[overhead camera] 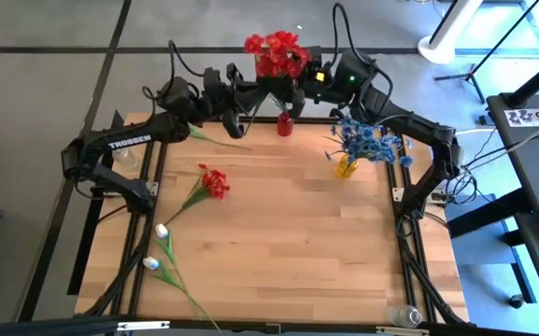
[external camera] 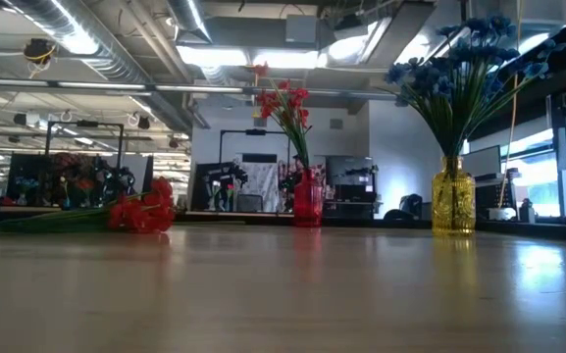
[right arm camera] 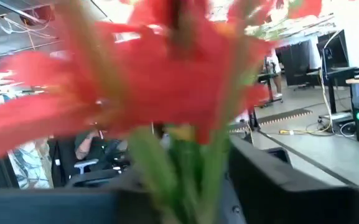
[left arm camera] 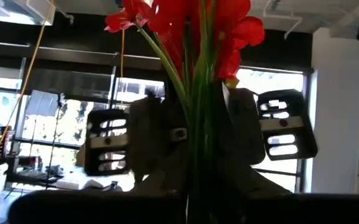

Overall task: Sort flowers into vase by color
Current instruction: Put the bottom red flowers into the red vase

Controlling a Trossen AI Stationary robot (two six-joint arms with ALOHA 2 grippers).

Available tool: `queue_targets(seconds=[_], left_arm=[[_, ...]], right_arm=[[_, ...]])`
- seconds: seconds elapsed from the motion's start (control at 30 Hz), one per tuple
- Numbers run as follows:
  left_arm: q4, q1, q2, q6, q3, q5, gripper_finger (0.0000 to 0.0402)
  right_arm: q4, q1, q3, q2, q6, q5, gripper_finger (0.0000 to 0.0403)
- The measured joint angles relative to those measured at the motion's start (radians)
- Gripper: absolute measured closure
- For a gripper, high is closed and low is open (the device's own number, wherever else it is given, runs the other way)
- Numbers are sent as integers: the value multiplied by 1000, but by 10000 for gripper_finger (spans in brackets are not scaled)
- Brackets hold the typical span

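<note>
A small red vase (overhead camera: 285, 124) (external camera: 307, 199) stands near the table's far edge and holds a bunch of red flowers (overhead camera: 274, 54) (external camera: 284, 103). Both grippers are up at another bunch of red flowers, above the vase. My left gripper (overhead camera: 253, 95) is on its left side, and the bunch's green stems (left arm camera: 198, 124) fill the middle of the left wrist view. My right gripper (overhead camera: 299, 91) (right arm camera: 179, 186) is on the right side and open. Its fingers (left arm camera: 107, 142) stand on either side of the stems (right arm camera: 185, 174). The low view shows neither gripper. My right gripper stands open around the red flowers' stems, level with them and coming from the table's right. I cannot tell whether either finger touches them.
A yellow vase (overhead camera: 346, 168) (external camera: 453, 201) with blue flowers (overhead camera: 367, 140) stands right of the red vase. One red flower (overhead camera: 215, 182) (external camera: 145, 211) lies left of centre, and white flowers (overhead camera: 162, 231) lie near the left edge. A loose green stem (overhead camera: 211, 138) lies under the left arm. The table's middle and right are bare wood.
</note>
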Motion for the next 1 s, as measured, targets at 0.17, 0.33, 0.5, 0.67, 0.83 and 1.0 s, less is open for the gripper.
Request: queue_targets(seconds=[0.17, 0.33, 0.5, 0.67, 0.83, 1.0], left_arm=[[-73, 36, -5, -25, 0, 90, 321], [-205, 93, -51, -43, 0, 129, 281], [-472, 146, -166, 105, 0, 134, 257], [-698, 171, -270, 172, 0, 43, 258], [-824, 169, -320, 173, 0, -10, 267], [-870, 154, -322, 141, 0, -14, 270]], right_arm=[[-11, 0, 0, -1, -22, 7, 387], [-62, -23, 0, -7, -53, 65, 382], [-95, -109, 0, -20, -82, 95, 392], [-146, -198, 0, -21, -133, 197, 395], [-176, -257, -18, -22, -211, 361, 393], [-130, -310, -118, -21, -226, 393, 397]])
